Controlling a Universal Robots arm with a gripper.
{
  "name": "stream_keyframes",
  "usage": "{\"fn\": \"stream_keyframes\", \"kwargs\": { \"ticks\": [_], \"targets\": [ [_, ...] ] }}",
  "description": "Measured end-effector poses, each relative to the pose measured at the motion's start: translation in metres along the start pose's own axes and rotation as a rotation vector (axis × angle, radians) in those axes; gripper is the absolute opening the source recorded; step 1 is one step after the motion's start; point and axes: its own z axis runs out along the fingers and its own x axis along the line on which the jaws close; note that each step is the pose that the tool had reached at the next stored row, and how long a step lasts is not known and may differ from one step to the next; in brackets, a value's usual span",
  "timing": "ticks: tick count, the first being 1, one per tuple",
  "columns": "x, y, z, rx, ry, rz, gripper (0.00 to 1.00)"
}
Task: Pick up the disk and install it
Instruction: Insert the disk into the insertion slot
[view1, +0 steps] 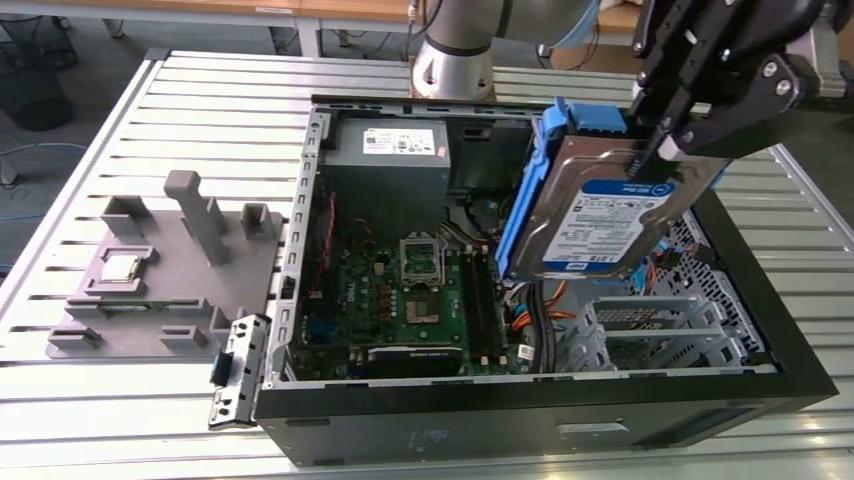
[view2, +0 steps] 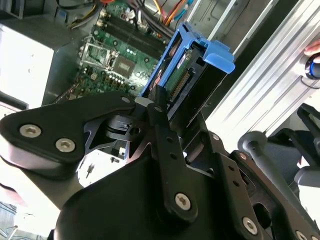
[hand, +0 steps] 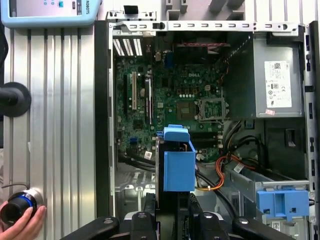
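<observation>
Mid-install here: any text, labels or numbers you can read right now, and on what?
Label on the disk, held by the gripper: white and blue, print too small to read.
White label on the power supply: print too small to read.
Nothing else I can quote reliably.

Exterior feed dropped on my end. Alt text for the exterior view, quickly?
The gripper holds the disk on edge above the open computer case, toward the exterior view's right. Inside the case lie the motherboard and a grey power supply; a grey fixture sits on the table at the exterior view's left.
</observation>
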Motion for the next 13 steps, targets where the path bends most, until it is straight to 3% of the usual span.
{"fn": "stream_keyframes", "kwargs": {
  "ticks": [13],
  "targets": [
    [-0.0016, -0.0509, 0.0006, -0.0076, 0.0005, 0.0, 0.35]
  ]
}}
